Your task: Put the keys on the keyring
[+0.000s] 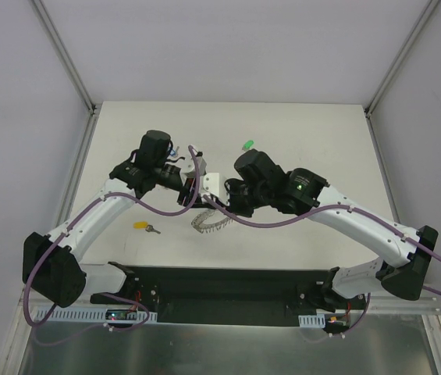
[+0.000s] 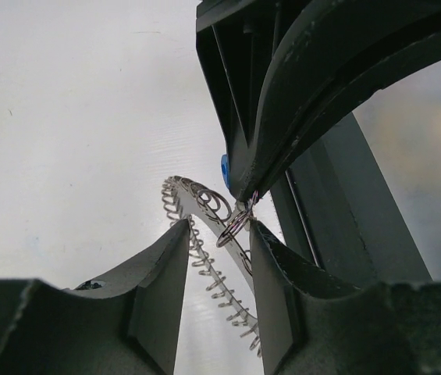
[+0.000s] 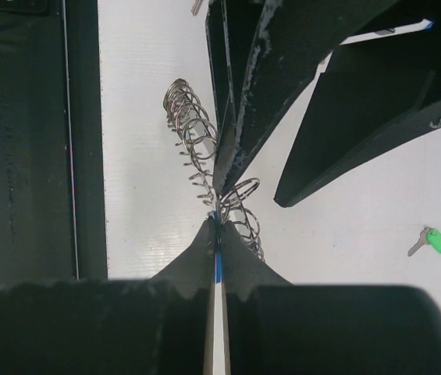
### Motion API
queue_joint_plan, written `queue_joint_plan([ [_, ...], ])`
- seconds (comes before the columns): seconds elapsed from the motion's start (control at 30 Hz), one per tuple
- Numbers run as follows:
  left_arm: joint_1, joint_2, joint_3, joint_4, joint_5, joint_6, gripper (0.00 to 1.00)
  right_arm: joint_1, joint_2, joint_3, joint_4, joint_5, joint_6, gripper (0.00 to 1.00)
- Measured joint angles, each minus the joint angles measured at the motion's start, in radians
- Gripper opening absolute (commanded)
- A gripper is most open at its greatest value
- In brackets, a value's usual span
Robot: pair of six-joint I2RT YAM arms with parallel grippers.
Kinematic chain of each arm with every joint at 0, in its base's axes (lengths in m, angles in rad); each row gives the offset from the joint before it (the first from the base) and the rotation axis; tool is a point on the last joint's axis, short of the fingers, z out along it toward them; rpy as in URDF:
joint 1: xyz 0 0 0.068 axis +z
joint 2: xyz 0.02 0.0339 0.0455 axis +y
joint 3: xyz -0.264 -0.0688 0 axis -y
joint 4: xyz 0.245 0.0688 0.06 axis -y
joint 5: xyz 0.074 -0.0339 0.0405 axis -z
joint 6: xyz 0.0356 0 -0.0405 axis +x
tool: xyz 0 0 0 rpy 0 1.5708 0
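Right gripper (image 3: 217, 226) is clamped tight on the solid-blue key (image 3: 218, 269), its fingertips meeting the wire loops of the keyring (image 3: 193, 125) at centre frame. Left gripper (image 2: 218, 234) has its jaws apart, straddling the keyring's looped edge at lower centre.

Keyring (image 3: 191, 129): bare silver-grey metal wire, its thin loops glinting in the light.
Blue key (image 2: 225, 170): head is showing as smooth, glossy plastic.
Green key (image 3: 438, 241): head is looking like bright, shiny plastic; blade is showing dull grey metal.
Yellow key (image 1: 139, 226): head is reading as plastic; finish too small to tell.
Left fingers (image 2: 158, 285): dark matt plastic, looking grainy, one edge showing pale scuffs.
Right fingers (image 3: 240, 262): dark plastic, looking smoother, giving off a soft sheen.
Counter (image 2: 72, 133): white, smooth, reflecting faintly.
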Motion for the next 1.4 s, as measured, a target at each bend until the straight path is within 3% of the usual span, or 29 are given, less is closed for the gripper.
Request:
queue_joint_plan([
  [0.37, 0.000, 0.006, 0.000, -0.015, 0.032, 0.008, 0.00, 0.006, 0.001, 0.007, -0.017, 0.001, -0.015, 0.01],
  [0.6, 0.005, 0.006, 0.000, -0.033, 0.034, -0.005, 0.00, 0.006, 0.001, 0.010, -0.030, 0.017, -0.021, 0.01],
  [0.93, 0.011, -0.013, 0.034, -0.026, -0.054, -0.210, 0.00, 0.013, -0.024, -0.051, 0.055, 0.064, 0.006, 0.01],
  [1.13, 0.011, -0.142, -0.068, 0.141, -0.126, -0.388, 0.00, 0.034, -0.073, -0.168, 0.235, 0.103, 0.079, 0.01],
  [1.4, 0.009, -0.260, -0.290, 0.509, -0.237, -0.647, 0.00, 0.040, -0.088, -0.230, 0.343, 0.137, 0.145, 0.01],
])
